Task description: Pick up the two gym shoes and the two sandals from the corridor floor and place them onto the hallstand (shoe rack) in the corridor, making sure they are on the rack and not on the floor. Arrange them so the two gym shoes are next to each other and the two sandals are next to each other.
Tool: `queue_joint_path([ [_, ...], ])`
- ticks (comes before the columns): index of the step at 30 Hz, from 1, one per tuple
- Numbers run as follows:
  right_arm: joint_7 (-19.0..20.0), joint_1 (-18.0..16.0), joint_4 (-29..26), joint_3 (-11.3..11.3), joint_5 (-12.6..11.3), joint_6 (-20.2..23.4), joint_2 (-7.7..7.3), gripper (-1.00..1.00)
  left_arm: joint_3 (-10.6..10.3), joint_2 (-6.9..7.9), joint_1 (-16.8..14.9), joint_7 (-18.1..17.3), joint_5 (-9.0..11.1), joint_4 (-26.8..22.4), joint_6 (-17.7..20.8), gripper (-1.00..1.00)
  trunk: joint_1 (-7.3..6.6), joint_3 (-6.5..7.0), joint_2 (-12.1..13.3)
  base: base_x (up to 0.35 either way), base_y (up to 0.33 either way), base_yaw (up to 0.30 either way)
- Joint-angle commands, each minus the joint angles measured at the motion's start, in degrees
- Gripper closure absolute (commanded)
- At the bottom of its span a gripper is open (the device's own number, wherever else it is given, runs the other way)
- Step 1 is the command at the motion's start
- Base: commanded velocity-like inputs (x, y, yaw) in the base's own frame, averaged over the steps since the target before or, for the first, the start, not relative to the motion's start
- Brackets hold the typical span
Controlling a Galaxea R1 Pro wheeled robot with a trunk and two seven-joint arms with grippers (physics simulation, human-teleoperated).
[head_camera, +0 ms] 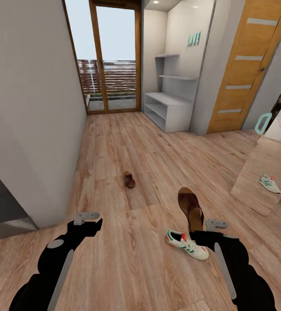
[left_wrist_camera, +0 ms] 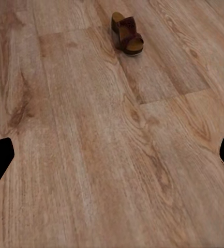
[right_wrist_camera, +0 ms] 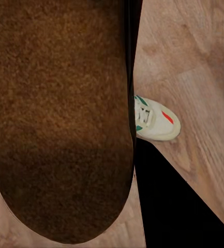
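Right wrist view is mostly blocked by the sandal point(right_wrist_camera: 60, 119) that the right tool point(head_camera: 201, 229) pinches, hiding much of a gym shoe point(right_wrist_camera: 155, 120). Left tool point(left_wrist_camera: 112, 155) is spread above the corridor floor point(left_wrist_camera: 91, 155), its fingertips cut off at the frame edges.

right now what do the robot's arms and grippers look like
Both arms are glossy black with rounded shells, each with a long light grey strip and grey joint caps. The left gripper and right gripper have light grey parts at the tips. No cables or markings visible.
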Motion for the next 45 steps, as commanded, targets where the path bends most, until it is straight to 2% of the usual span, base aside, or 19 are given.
queue_joint_path([
  [1, -0.19, -0.05, -0.05, -0.04, -0.14, 0.28, 0.05, 1.0, 0.01, 0.0, -0.02, 0.01, -0.01, -0.08, 0.31, -1.0, -0.01, -0.02, -0.02, 0.0, 0.0, -0.291],
  [8, -0.19, -0.05, -0.05, 0.0, -0.17, 0.28, 0.05, 1.0, 0.01, 0.0, -0.02, 0.04, -0.01, -0.06, 0.36, -1.0, -0.01, 0.21, -0.02, 0.076, 0.061, -0.291],
  [19, -0.19, -0.05, -0.05, -0.02, -0.17, 0.28, 0.05, 1.0, 0.01, 0.0, -0.02, 0.05, -0.01, -0.08, 0.34, -1.0, -0.01, 0.33, -0.02, 0.229, 0.219, -0.153],
  [30, -0.19, -0.05, -0.05, -0.07, -0.18, 0.28, 0.05, 1.0, 0.01, -0.02, -0.02, 0.02, -0.01, -0.08, 0.31, -1.0, -0.01, 0.52, -0.02, 0.225, 0.232, -0.285],
  [45, -0.19, -0.05, -0.05, -0.08, -0.16, 0.28, 0.05, 1.0, 0.01, 0.0, -0.02, 0.01, -0.01, -0.08, 0.29, -1.0, -0.01, 0.9, -0.02, 0.015, 0.034, -0.299],
])
